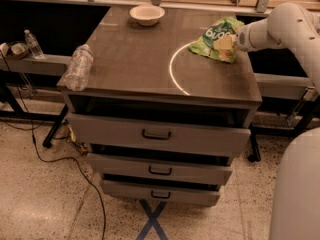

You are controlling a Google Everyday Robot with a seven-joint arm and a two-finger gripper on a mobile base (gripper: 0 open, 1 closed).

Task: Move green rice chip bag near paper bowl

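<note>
The green rice chip bag [217, 39] lies on the right rear part of the dark cabinet top [135, 59], its white label facing up. My gripper [234, 40] comes in from the right on the white arm [280, 26] and sits at the bag's right edge, touching it. The paper bowl [146, 14] stands upright at the back middle of the top, well to the left of the bag. A bright curved arc of light [172, 69] lies on the surface between them.
A clear plastic water bottle [77, 66] lies on its side at the top's left edge. Three drawers [157, 134] stand slightly open below. A small bottle [33, 44] stands on a low shelf at the left. A cable [75, 169] runs over the floor.
</note>
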